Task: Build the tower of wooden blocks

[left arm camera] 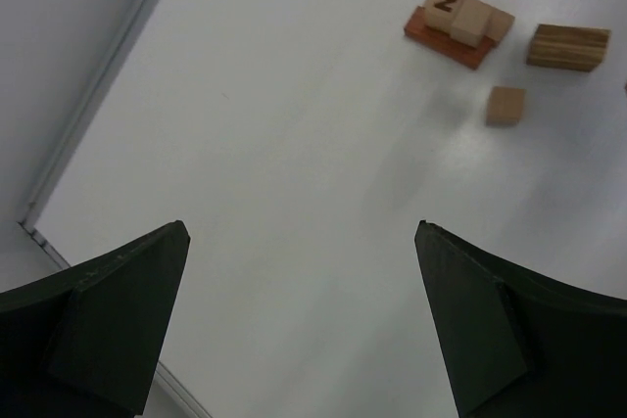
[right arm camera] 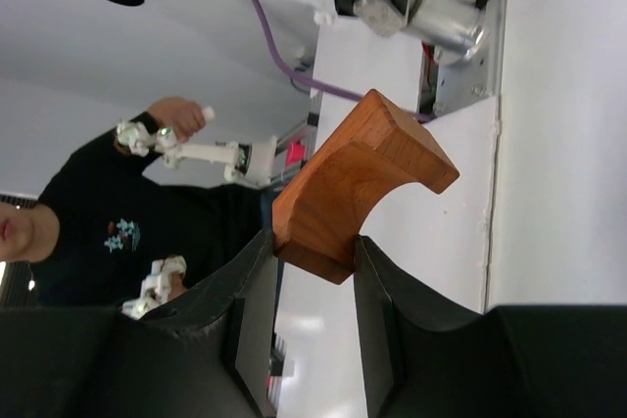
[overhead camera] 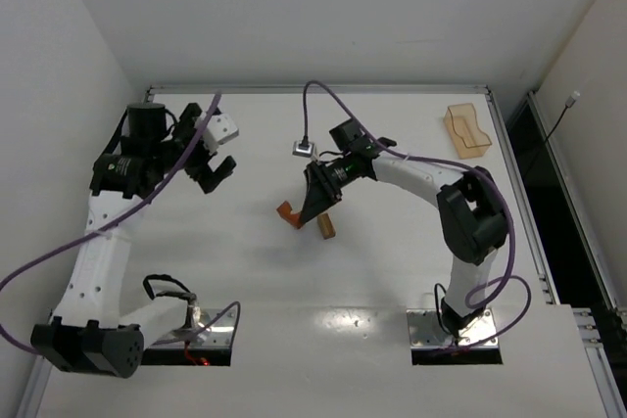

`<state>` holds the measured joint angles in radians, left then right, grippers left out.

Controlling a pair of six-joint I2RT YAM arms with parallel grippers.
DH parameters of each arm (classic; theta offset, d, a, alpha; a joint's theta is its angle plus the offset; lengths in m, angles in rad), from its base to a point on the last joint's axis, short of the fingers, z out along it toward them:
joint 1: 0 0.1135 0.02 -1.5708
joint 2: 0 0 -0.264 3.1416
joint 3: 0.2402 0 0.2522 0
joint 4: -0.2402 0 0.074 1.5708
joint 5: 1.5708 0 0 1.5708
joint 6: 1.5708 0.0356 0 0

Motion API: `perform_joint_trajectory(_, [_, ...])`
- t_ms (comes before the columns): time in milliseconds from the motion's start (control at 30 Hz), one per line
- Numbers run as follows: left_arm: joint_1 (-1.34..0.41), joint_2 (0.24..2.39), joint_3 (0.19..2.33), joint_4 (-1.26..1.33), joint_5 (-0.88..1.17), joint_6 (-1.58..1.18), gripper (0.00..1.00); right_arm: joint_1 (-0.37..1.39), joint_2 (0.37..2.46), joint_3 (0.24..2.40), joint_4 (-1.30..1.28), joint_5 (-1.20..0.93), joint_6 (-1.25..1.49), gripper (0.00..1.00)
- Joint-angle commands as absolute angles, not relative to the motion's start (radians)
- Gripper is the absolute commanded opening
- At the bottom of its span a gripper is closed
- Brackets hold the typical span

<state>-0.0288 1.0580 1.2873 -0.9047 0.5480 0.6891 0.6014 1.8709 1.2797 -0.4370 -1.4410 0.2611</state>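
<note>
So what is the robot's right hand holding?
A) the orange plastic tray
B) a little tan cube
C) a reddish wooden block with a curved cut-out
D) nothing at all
C: in the right wrist view, the right gripper is clamped on a reddish-brown wooden arch block, which is pinched between its two dark fingers.

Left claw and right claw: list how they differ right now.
The left claw is open, spread wide; the right claw is shut. The left claw holds nothing; the right claw grips a reddish-brown arch-shaped wooden block. Seen from above, the left claw sits toward the left side of the white table, the right claw near its middle. Both are dark two-finger claws.
</note>
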Motion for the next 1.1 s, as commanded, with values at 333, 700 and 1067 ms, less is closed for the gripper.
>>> perform_joint_trajectory(333, [-0.477, 0.879, 0.974, -0.186, 0.149, 0.791, 1.00, 0.454, 1.746, 1.442, -0.373, -1.597, 0.426, 0.00])
perform_joint_trajectory(700, [-0.678, 0.543, 0.626, -0.161, 0.124, 1.079, 0.90, 0.422, 1.715, 1.442, -0.321, -1.597, 0.497, 0.00])
perform_joint_trajectory(1067, [-0.863, 0.528, 0.615, -0.161, 0.109, 0.979, 0.77, 0.459, 1.706, 1.453, -0.321, -1.597, 0.506, 0.00])
